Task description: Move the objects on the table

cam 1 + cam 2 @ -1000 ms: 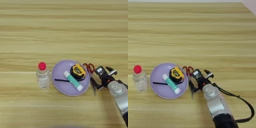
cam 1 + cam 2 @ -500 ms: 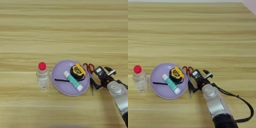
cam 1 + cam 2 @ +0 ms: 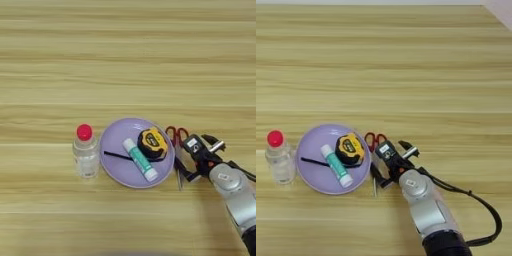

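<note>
just beside the plate (image 3: 112, 167), scissors (image 3: 176, 142) seemingly touching the hand (image 3: 186, 167), grip unclear

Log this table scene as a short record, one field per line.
surface: wooden table
plate: purple plate, holding glue stick, tape measure and a thin black stick
glue stick: lying on the plate
tape measure: yellow and black, on the plate's right part
scissors: red loops, just right of the plate
bottle: red cap, upright left of the plate
pincer: at the scissors
</note>
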{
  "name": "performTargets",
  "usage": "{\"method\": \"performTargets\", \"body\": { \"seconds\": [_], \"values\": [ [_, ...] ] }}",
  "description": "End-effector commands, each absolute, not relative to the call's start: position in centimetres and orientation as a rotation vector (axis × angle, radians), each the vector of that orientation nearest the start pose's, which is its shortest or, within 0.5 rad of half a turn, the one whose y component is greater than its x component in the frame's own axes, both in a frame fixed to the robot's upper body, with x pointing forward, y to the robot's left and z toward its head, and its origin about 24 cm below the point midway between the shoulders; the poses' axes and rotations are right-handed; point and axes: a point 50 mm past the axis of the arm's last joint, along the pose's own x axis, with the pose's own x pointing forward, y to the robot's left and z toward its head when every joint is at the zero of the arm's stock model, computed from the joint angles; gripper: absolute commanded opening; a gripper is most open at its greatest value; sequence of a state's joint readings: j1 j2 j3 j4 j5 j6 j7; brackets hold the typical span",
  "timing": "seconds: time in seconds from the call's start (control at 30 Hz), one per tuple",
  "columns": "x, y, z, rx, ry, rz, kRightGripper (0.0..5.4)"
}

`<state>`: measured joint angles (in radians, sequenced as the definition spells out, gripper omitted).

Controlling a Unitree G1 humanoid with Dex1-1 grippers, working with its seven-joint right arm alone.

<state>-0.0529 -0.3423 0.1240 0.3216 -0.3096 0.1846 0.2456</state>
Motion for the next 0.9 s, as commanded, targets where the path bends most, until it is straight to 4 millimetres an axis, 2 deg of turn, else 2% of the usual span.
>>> {"method": "performTargets", "body": {
  "seconds": [0.03, 0.9],
  "values": [
    [26.1, -20.7, -0.4, -0.629, 0.394, 0.256, 5.39],
    [25.4, -20.1, -1.7, -0.666, 0.451, 0.32, 5.39]
  ]
}}
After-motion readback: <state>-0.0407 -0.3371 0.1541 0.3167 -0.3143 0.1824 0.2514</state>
